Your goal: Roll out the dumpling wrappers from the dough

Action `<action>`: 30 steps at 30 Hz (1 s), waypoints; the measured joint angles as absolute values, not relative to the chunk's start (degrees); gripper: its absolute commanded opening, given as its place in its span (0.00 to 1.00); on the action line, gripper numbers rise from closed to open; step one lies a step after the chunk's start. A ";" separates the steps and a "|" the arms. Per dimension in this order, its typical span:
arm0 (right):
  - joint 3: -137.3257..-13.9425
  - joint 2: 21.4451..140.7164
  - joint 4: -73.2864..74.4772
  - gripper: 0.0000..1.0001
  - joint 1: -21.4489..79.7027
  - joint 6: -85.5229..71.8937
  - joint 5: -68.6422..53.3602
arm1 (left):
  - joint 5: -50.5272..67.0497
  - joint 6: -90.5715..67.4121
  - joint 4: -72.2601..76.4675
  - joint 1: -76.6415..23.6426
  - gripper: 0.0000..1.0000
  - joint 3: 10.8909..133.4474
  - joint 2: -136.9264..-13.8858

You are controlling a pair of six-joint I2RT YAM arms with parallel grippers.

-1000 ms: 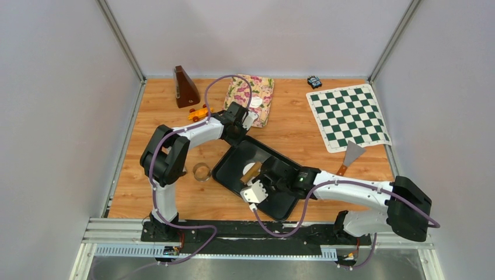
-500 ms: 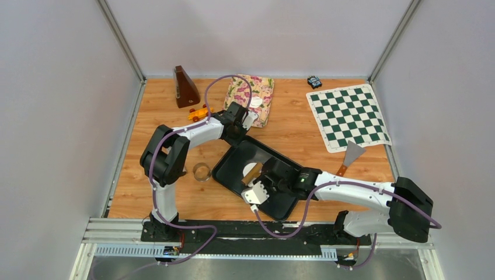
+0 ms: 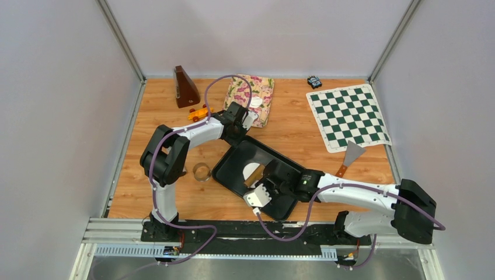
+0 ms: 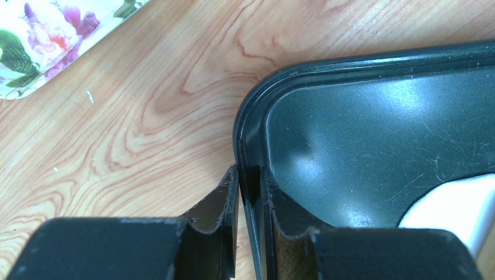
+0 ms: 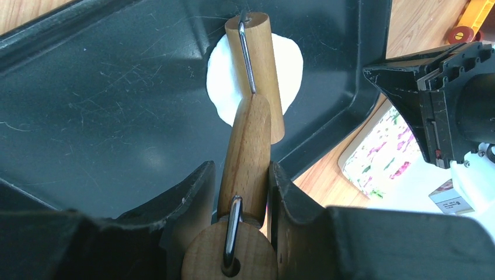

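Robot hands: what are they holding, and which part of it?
The right hand grips the wooden roller by its handle. The left hand pinches the black tray by its corner rim.

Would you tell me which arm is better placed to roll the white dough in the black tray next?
Right: the right gripper holds the wooden roller, which lies over the dough. The left gripper is clamped on the tray rim.

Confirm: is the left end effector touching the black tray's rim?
Touching. The left wrist view shows the left end effector pinching the rim of the black tray, one finger each side.
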State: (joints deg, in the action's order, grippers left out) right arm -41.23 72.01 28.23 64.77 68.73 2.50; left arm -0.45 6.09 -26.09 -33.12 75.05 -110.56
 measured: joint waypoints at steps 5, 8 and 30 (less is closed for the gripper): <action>-40.97 71.42 28.86 0.00 64.86 68.45 2.48 | -0.45 6.09 -26.09 -33.12 0.00 75.05 -110.56; -40.75 71.00 29.17 0.00 65.04 68.01 2.48 | -0.45 6.09 -26.09 -33.12 0.00 75.05 -110.56; -39.59 69.76 30.55 0.00 67.22 66.04 4.03 | -0.47 6.11 -26.13 -33.12 0.00 75.05 -110.56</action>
